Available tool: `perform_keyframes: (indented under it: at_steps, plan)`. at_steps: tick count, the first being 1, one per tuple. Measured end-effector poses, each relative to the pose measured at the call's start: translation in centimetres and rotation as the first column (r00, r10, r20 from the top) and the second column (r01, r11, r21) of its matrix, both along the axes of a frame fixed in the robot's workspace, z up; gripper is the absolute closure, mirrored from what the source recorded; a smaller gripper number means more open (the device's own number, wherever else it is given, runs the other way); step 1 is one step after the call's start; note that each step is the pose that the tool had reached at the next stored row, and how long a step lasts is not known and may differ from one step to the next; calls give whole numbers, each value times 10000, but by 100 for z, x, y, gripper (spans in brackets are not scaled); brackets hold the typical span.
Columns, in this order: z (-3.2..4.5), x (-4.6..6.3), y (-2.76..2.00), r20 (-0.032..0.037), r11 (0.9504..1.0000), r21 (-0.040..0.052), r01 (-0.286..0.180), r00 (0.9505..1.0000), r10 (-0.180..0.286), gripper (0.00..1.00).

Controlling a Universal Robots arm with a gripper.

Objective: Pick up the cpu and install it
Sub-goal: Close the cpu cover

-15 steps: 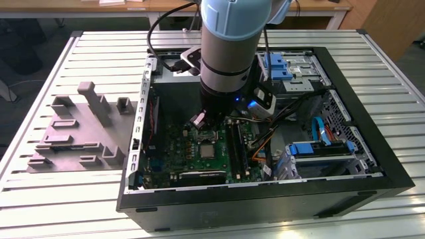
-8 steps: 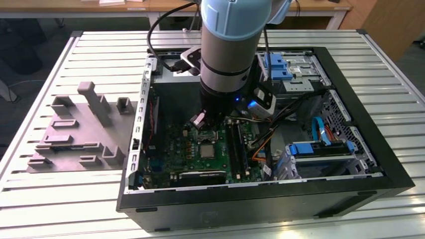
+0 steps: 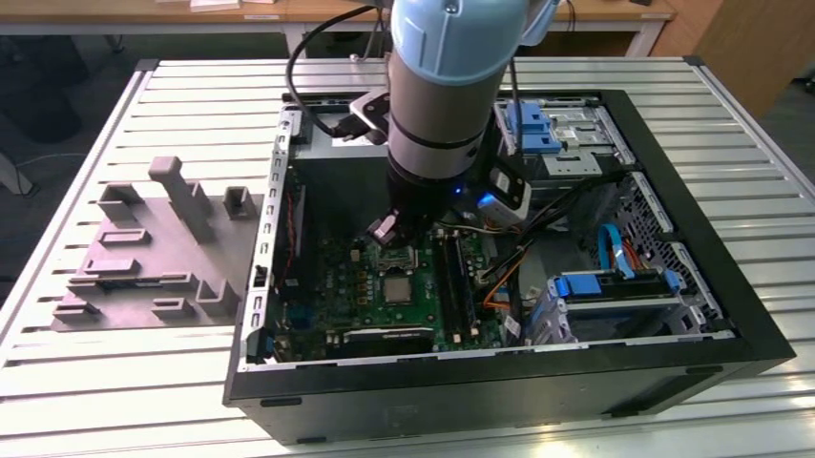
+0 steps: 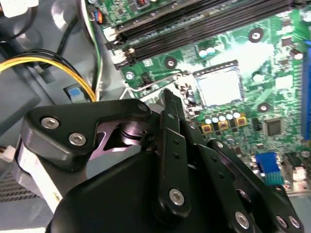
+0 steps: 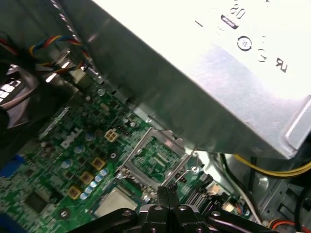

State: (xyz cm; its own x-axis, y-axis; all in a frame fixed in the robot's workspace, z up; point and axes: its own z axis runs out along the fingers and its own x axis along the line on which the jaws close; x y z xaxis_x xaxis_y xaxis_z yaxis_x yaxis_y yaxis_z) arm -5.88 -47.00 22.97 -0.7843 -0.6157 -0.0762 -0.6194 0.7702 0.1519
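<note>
Open computer case on a slatted table, with the arm reaching down into it. The cpu (image 4: 219, 86) lies flat in its socket on the green motherboard (image 4: 272, 73), its pale top visible in both wrist views (image 5: 116, 201) and in the exterior view (image 3: 399, 287). The gripper (image 5: 166, 190) hovers just beside the socket, its fingertips (image 5: 171, 191) pressed together with nothing between them. The hinged socket frame (image 5: 155, 158) stands raised and its wire lever (image 4: 155, 83) is unlatched, so placement appears done while clamping the frame down is not. The grey moulded tray (image 3: 147, 253) sits outside the case, well apart.
</note>
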Motion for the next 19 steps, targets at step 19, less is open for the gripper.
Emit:
perform_keyframes:
  at_steps: [19]
  plan:
    - [-94,140,60,1,9984,537,-156,9999,156,89]
